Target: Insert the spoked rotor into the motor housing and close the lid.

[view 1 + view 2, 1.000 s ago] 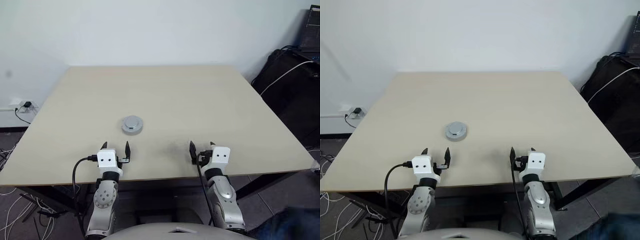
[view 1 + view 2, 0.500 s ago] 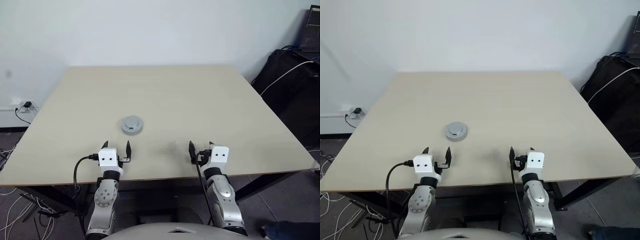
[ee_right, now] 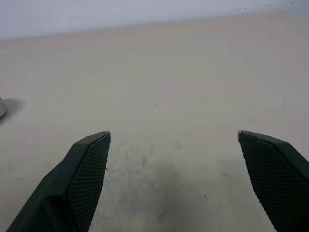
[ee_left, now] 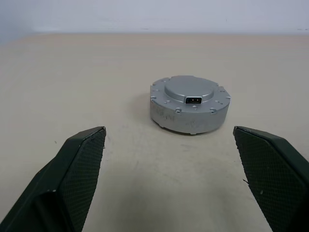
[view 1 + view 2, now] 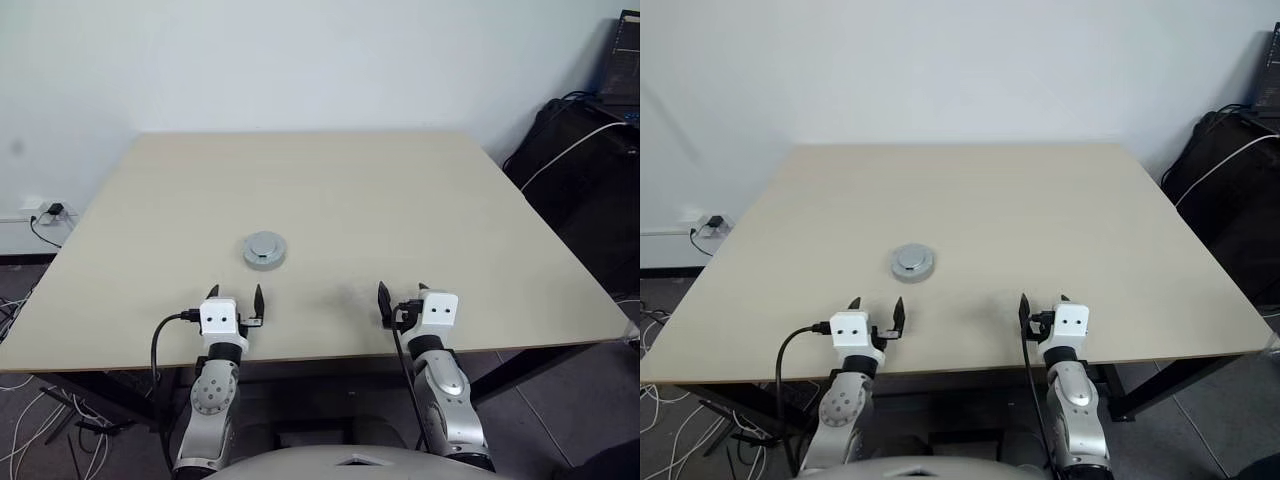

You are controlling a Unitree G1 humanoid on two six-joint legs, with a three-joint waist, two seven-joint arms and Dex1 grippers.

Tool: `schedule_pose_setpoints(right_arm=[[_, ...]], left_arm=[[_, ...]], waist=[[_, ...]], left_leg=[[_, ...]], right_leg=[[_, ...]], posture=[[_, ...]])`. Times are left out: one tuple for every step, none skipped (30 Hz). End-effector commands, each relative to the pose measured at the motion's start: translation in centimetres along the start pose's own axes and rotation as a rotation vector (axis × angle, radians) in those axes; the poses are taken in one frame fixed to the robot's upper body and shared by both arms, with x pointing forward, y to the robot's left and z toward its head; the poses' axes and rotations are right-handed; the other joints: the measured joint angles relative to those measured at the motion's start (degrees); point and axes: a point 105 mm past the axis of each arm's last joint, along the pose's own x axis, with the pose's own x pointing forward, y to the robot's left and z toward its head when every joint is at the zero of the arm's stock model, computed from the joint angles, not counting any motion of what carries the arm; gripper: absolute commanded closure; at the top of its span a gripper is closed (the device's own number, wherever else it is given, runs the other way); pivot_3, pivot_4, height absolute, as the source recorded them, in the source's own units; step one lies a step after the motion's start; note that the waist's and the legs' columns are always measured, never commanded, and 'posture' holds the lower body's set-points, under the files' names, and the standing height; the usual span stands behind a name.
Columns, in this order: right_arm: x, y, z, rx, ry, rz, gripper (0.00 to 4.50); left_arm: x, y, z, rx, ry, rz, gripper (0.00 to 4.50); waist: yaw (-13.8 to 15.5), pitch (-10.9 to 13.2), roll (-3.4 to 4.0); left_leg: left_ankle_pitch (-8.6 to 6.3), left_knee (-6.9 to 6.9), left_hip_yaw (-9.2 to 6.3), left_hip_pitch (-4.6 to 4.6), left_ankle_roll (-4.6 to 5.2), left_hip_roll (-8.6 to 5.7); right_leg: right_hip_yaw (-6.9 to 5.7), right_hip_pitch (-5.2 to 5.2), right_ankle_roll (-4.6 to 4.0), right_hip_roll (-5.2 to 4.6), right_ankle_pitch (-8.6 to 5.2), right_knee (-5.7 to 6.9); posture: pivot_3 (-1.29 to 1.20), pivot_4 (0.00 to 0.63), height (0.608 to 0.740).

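Left and right eye views. Desk (image 5: 400,190): pale beige laminate, matte, rectangular, set against a white wall. One item on it: the closed motor assembly, of which the lid (image 5: 265,244) is the visible top; silvery-grey metal, round, puck-shaped, low raised centre. It lies ahead of the left gripper (image 5: 236,296) and slightly toward the right gripper (image 5: 401,295), apart from both. Left gripper: white block body, two black tapering fingers spread wide, nothing between them, pointing forward over the near desk edge. Right gripper: same build, fingers likewise spread and bare, well apart from the puck. Dark bags (image 5: 585,180) with a white cable stand beside the desk on the right; cables and a wall socket (image 5: 40,212) on the left.

Left wrist view. Lid (image 4: 189,92): smooth machined top, stepped hub, small screws around the rim, small black rectangular connector at the near edge of the hub. It sits on a plain grey cylindrical body; the contents are hidden. It lies ahead of the fingers (image 4: 82,166), slightly right of the middle of the gap between them, untouched. Finger pads dark with a fine cross-hatched texture.

Right wrist view. Fingers (image 3: 89,174) spread wide, same textured pads, over bare desk with faint scuffs.
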Motion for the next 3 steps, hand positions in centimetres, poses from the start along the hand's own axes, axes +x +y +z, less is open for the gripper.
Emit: schedule_pose_setpoints(right_arm=[[0.26,0.07,1.33,-0.008,-0.056,0.011,0.0],[0.24,0.08,1.32,-0.009,-0.056,0.011,0.0],[0.23,0.08,1.32,-0.009,-0.055,0.011,0.0]], left_arm=[[0.24,-0.37,0.85,0.008,-0.035,-0.01,0.02],[0.22,-0.38,0.85,0.008,-0.035,-0.011,0.02],[0.2,-0.4,0.84,0.008,-0.035,-0.012,0.02]], waist=[[0.0,0.0,0.0],[0.0,0.0,0.0],[0.0,0.0,0.0]], left_leg=[[0.0,0.0,0.0,0.0,0.0,0.0],[0.0,0.0,0.0,0.0,0.0,0.0],[0.0,0.0,0.0,0.0,0.0,0.0]], right_leg=[[0.0,0.0,0.0,0.0,0.0,0.0],[0.0,0.0,0.0,0.0,0.0,0.0],[0.0,0.0,0.0,0.0,0.0,0.0]], posture=[[0.0,0.0,0.74],[0.0,0.0,0.74],[0.0,0.0,0.74]])
